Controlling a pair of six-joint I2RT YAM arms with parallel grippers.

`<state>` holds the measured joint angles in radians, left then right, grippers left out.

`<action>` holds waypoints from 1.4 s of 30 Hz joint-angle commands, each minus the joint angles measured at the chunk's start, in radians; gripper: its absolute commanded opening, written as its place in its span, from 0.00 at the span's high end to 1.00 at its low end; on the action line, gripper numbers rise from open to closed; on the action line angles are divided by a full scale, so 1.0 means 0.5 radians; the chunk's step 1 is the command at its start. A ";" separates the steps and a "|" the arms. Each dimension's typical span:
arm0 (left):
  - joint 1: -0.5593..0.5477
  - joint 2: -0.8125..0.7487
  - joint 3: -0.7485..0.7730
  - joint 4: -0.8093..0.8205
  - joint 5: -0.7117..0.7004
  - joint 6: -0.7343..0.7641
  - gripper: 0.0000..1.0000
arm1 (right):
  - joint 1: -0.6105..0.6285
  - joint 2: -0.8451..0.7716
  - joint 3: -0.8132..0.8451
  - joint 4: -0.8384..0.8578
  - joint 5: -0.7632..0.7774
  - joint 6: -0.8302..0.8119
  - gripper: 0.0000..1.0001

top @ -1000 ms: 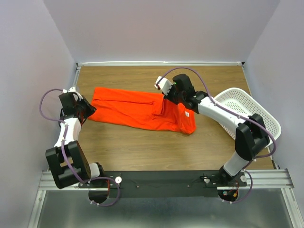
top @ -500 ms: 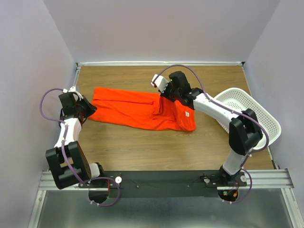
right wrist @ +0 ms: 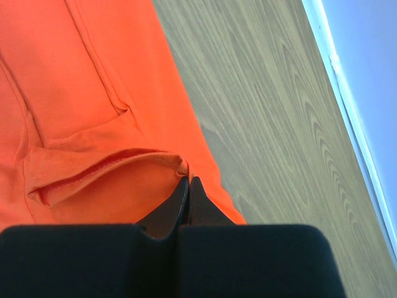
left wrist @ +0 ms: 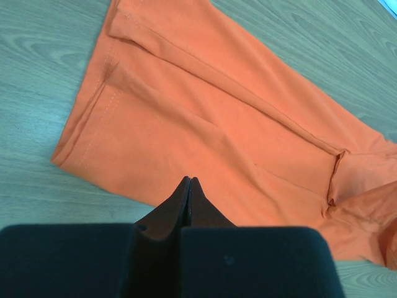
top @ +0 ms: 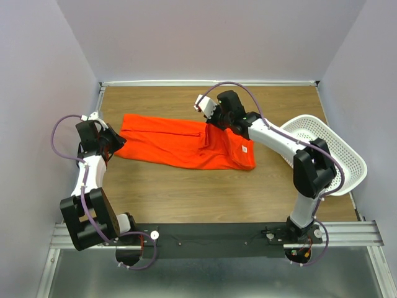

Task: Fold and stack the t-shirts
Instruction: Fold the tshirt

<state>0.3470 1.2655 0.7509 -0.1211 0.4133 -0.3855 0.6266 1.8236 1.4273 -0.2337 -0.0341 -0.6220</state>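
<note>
Right jaws pinching t-shirt point(top: 177, 144) fold, left jaws pressed together over hem, white basket point(top: 345, 146) nearby

The wooden counter point(top: 186, 192) carries 2 things. 1 bright orange t-shirt point(top: 173, 144) lies on it as a long folded strip, running from the left side toward the middle, with a small white label point(top: 245, 149) near its right end. A white perforated basket point(top: 338, 141) sits at the counter's right edge, just beside the t-shirt.
</note>
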 commanded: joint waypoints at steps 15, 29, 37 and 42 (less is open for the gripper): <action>0.009 -0.046 -0.029 0.040 0.066 0.022 1.00 | -0.008 0.016 -0.004 -0.024 0.123 -0.038 0.99; 0.012 -0.043 -0.032 0.046 0.088 0.019 1.00 | -0.011 0.019 -0.066 -0.020 0.301 0.017 0.64; 0.012 -0.067 -0.026 0.046 0.091 0.032 1.00 | -0.063 0.164 0.082 -0.027 0.363 0.345 0.34; 0.012 -0.123 -0.026 0.052 0.124 0.032 1.00 | -0.103 -0.085 -0.176 -0.085 -0.271 0.302 0.51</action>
<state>0.3470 1.2449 0.7494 -0.1131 0.4355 -0.3851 0.5911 1.8835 1.4128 -0.2344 0.0704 -0.4957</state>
